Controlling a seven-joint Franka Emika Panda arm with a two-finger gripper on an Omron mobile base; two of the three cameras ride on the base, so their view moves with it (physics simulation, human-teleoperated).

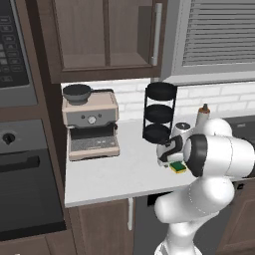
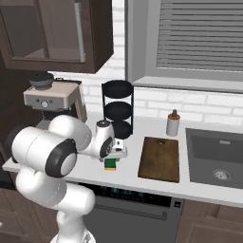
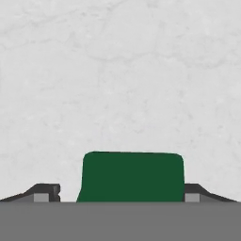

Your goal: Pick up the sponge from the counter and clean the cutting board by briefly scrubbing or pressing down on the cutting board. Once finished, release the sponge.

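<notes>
The sponge, dark green on top with a yellow base, lies on the light counter near its front edge. My gripper is lowered straight over it, open. The two fingertips straddle the sponge; the right one is at its side and a narrow gap shows on the left. In the left base view the sponge peeks out beside my forearm. The dark brown cutting board lies flat on the counter to the right of the sponge, a short gap away.
A coffee machine stands at the counter's left end. A black three-tier rack is against the wall behind the gripper. A small bottle stands behind the board, and a sink lies to its right.
</notes>
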